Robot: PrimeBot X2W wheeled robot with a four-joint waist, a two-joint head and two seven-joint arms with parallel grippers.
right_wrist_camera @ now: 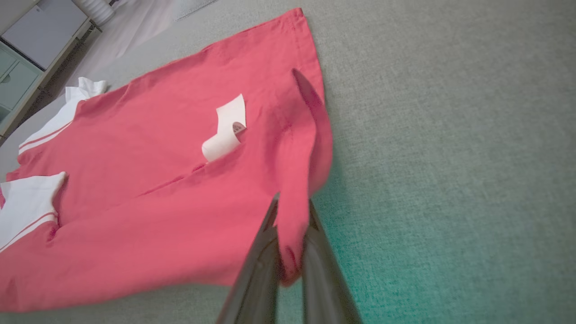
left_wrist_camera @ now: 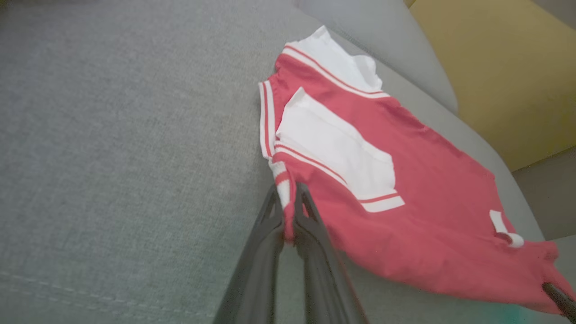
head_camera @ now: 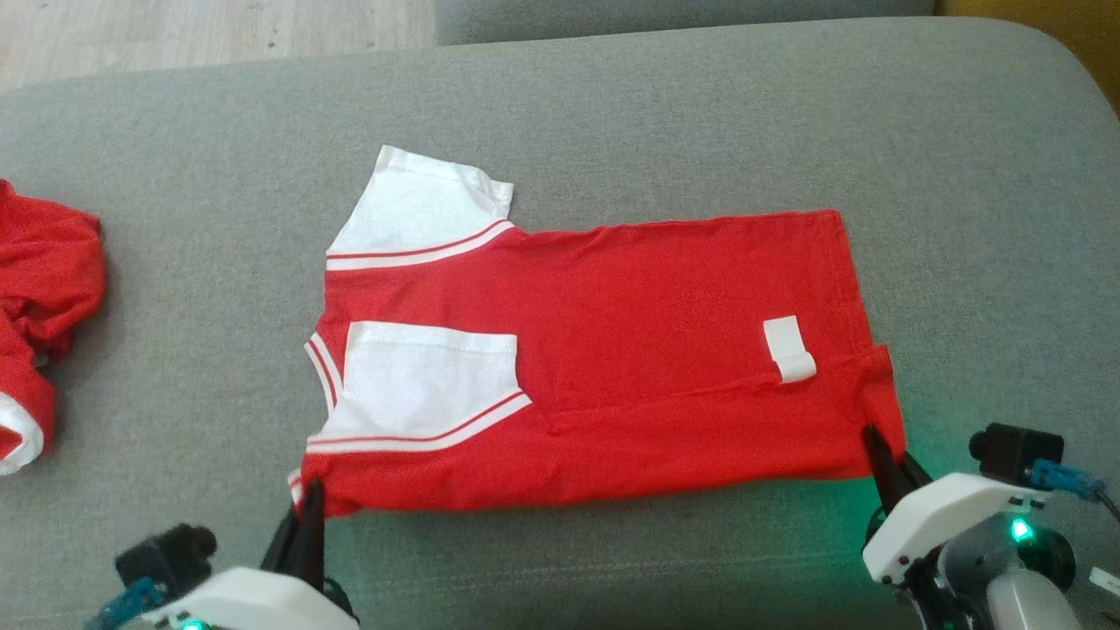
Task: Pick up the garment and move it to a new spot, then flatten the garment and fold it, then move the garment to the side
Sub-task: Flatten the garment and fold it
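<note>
The garment (head_camera: 630, 350) is a red T-shirt with white sleeves and a white care label, spread on the grey cushion with its near edge folded over. My left gripper (head_camera: 308, 503) is shut on the near collar-side corner; the left wrist view has red and white cloth (left_wrist_camera: 286, 198) pinched between the dark fingers. At the near hem corner my right gripper (head_camera: 875, 446) is shut on the fabric, which drapes between its fingers (right_wrist_camera: 292, 234) in the right wrist view. The garment (right_wrist_camera: 148, 180) lies flat beyond, label (right_wrist_camera: 225, 130) curled up.
A second red garment (head_camera: 39, 315) lies bunched at the cushion's left edge. The grey cushion (head_camera: 700, 114) stretches wide behind and to the right. A yellow surface (left_wrist_camera: 508, 72) stands past the cushion's far end, and pale cabinets (right_wrist_camera: 31, 49) stand on the floor beyond.
</note>
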